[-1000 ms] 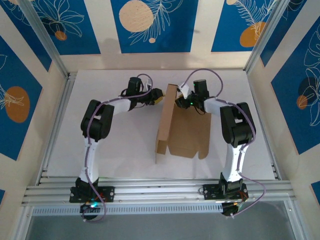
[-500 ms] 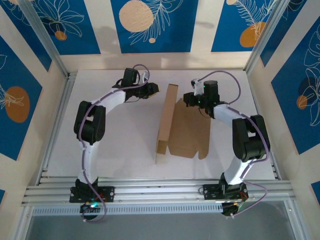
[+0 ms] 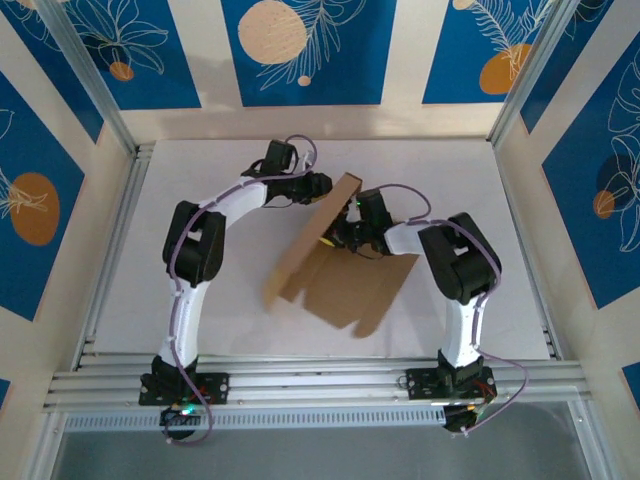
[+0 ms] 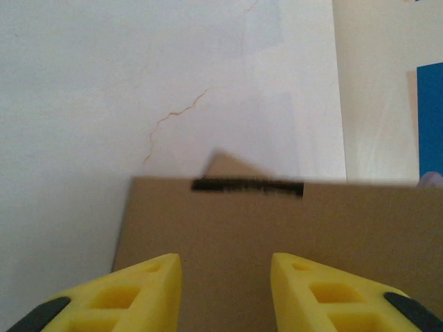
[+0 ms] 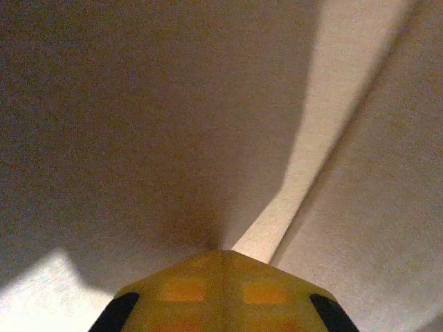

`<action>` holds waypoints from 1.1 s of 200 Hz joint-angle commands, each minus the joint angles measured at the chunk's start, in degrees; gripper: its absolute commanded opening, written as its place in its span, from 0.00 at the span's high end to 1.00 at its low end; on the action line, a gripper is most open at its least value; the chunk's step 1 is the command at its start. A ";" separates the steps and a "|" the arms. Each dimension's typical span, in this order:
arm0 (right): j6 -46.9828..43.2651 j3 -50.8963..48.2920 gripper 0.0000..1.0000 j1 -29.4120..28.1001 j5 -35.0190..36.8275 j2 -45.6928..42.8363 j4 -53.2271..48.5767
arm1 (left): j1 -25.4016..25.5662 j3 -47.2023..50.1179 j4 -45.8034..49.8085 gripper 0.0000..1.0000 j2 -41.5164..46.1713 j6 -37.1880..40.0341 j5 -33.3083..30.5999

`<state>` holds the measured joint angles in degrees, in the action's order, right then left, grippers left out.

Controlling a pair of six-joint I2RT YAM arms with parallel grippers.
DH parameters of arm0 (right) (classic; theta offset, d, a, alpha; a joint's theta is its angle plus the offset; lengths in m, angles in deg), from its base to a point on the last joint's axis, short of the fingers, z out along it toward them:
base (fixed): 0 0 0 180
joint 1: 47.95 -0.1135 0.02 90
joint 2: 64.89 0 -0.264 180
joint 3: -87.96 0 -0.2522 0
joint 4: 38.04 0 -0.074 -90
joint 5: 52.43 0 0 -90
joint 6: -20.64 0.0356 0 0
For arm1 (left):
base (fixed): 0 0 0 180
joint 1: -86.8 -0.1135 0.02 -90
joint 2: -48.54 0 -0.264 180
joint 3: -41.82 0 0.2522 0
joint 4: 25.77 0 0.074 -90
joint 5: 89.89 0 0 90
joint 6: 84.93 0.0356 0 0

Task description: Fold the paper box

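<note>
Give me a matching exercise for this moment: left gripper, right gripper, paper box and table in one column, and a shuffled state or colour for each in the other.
Column one:
1. left gripper
2. right gripper
3. paper box
4. table

Column two:
A. white, with a thin crack line
B. fingers pressed together
C. brown, one panel raised at a slant
D. yellow fingers apart, over the slotted cardboard edge

Pairs: 1-D, 2-B, 3-C, 4-A
</note>
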<state>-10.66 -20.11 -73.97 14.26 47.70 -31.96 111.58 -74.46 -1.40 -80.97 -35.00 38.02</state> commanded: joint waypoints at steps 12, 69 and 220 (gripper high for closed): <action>8.30 3.01 1.00 -1.80 -3.02 1.18 9.07 | -0.88 -3.62 4.63 0.62 -0.69 2.85 0.34; -18.24 -3.86 0.81 1.80 8.69 -16.99 -12.51 | -3.50 -10.38 12.72 0.61 -3.12 10.54 0.35; -82.28 -3.97 0.39 16.76 5.59 -16.75 -13.35 | -4.30 -6.05 -10.63 0.60 -8.07 -2.91 10.22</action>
<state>-84.69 -29.31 -58.04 28.25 26.59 -44.31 107.71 -81.78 -4.59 -87.64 -33.60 44.40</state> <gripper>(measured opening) 0.606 0.399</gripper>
